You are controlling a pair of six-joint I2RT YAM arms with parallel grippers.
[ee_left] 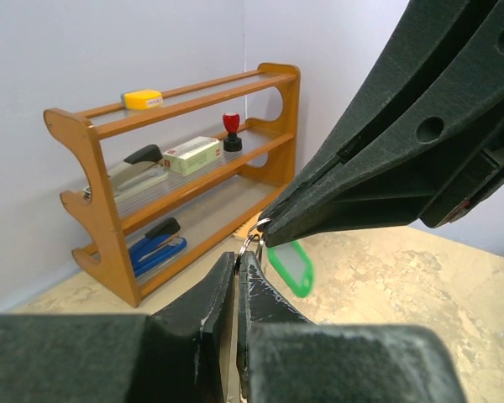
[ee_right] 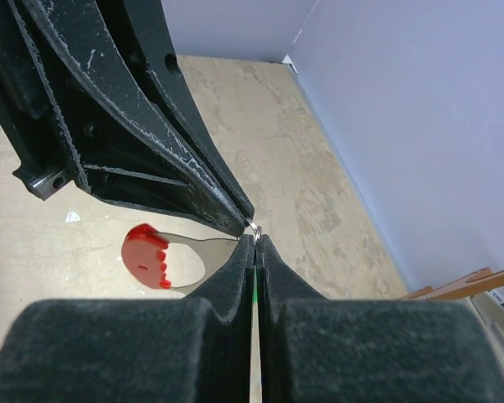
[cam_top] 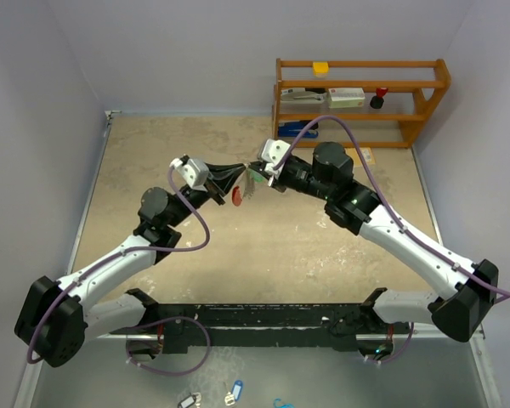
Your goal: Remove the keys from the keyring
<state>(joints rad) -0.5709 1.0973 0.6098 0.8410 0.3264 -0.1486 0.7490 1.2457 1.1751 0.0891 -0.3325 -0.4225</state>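
Both grippers meet tip to tip above the middle of the table. My left gripper (cam_top: pixel 240 181) is shut on the keyring's small silver ring (ee_left: pixel 252 240). The keyring's red crescent piece (cam_top: pixel 238 196) hangs below it and also shows in the right wrist view (ee_right: pixel 149 256). My right gripper (cam_top: pixel 257 175) is shut on the green-tagged key (ee_left: pixel 291 265). In the right wrist view only a thin green edge (ee_right: pixel 254 290) shows between its fingers. The silver ring (ee_right: pixel 253 227) sits right between the two gripper tips. How the ring joins the key is too small to tell.
A wooden shelf rack (cam_top: pixel 361 100) stands at the back right with a yellow block, a box, a red stamp and staplers; it also shows in the left wrist view (ee_left: pixel 92 201). Blue-tagged keys (cam_top: pixel 234 393) lie in front of the arm bases. Walls close in left and right.
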